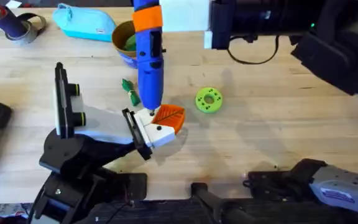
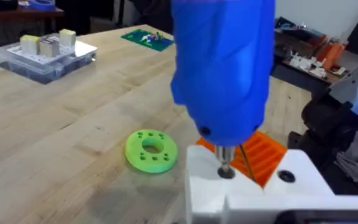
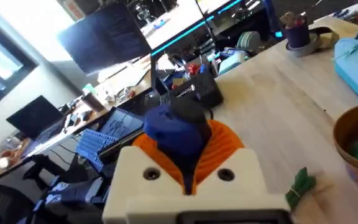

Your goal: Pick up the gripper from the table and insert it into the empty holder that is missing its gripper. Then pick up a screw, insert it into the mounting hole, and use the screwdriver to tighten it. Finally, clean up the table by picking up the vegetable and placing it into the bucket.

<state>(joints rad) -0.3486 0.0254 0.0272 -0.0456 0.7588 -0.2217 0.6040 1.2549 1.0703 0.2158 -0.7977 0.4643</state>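
Overhead shows the screwdriver (image 1: 149, 62) standing upright, its thin metal bit in the screw on the white holder (image 1: 157, 132), where the ribbed orange gripper (image 1: 169, 117) already sits. I judge tightening needs the bit held square and pressed lightly. The right gripper (image 3: 188, 158) clamps the smooth blue barrel; the left gripper is closed. The vegetable (image 1: 130, 91) lies on the grainy table (image 1: 278, 124) near the bucket (image 1: 124, 42).

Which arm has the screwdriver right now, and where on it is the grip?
The right gripper holds the blue screwdriver by its upper end, its orange pads closed around the body. The bit stands on the white holder.
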